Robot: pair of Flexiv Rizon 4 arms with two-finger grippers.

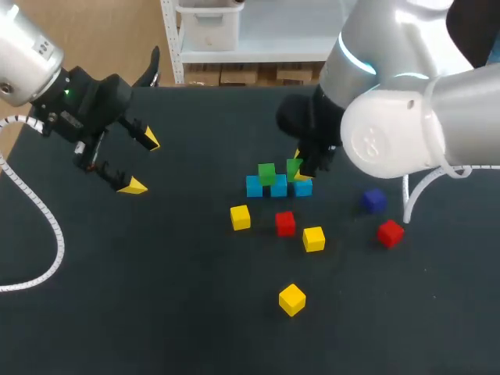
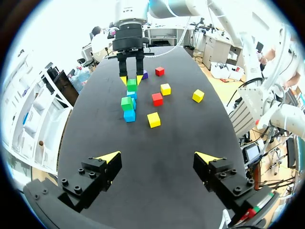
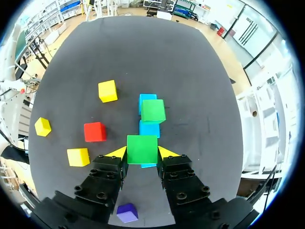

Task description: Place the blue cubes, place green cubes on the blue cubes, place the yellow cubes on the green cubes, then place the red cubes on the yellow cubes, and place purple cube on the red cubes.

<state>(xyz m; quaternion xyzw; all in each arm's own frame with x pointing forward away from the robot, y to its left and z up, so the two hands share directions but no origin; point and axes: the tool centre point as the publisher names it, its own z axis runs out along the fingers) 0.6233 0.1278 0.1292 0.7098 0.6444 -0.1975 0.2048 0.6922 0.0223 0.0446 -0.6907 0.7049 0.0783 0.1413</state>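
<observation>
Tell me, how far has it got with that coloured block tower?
Early days. Three blue cubes sit in a row with one green cube on top. The right arm's jaws grip a second green cube over that row, not yet released. Three yellow cubes, two red cubes and the purple cube lie loose nearby, all waiting.

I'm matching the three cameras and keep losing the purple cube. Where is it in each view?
Head view: the purple cube sits right of the blue row, up-left of the outlying red cube.
Left wrist view: cube far ahead, beside the right claw, next to that red cube.
Right wrist view: cube beneath the claw's body, behind its tips.
Shared landmark: the green cube gripped by the right claw.
</observation>
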